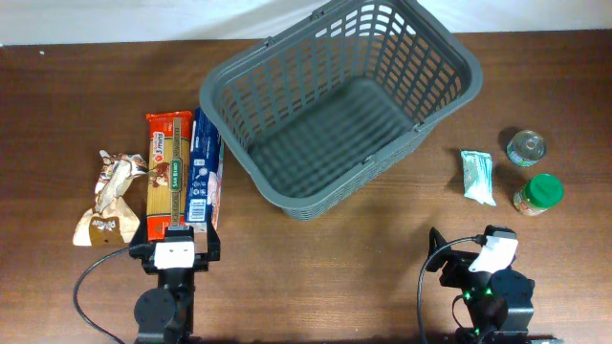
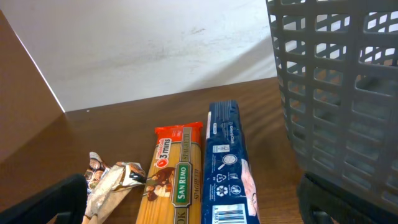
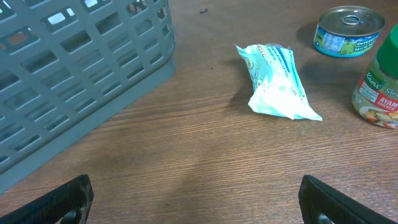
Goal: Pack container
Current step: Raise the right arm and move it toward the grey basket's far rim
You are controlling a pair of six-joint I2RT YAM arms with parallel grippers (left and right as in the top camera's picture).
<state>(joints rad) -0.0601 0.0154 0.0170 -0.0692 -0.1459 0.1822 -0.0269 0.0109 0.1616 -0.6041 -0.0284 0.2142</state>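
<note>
The large dark grey basket (image 1: 287, 186) stands empty at the table's middle back; its lattice wall also shows in the left wrist view (image 2: 336, 93) and in the right wrist view (image 3: 74, 74). An orange spaghetti pack (image 1: 166, 167), a dark blue packet (image 1: 204, 167) and a crumpled brown-and-silver wrapper (image 1: 110, 196) lie left of the basket. A white-and-teal pouch (image 1: 477, 176), a tin can (image 1: 526, 147) and a green-lidded jar (image 1: 538, 194) lie to its right. My left gripper (image 1: 175, 241) is open over the near ends of the spaghetti pack (image 2: 177, 180) and the blue packet (image 2: 229, 168). My right gripper (image 1: 475, 250) is open and empty, near of the pouch (image 3: 277, 81).
A white wall or cloth edge runs along the table's back (image 1: 115, 19). Arm cables trail at the front edge near both bases (image 1: 86, 287). The can (image 3: 348, 30) and the jar (image 3: 379, 87) sit at the far right in the right wrist view.
</note>
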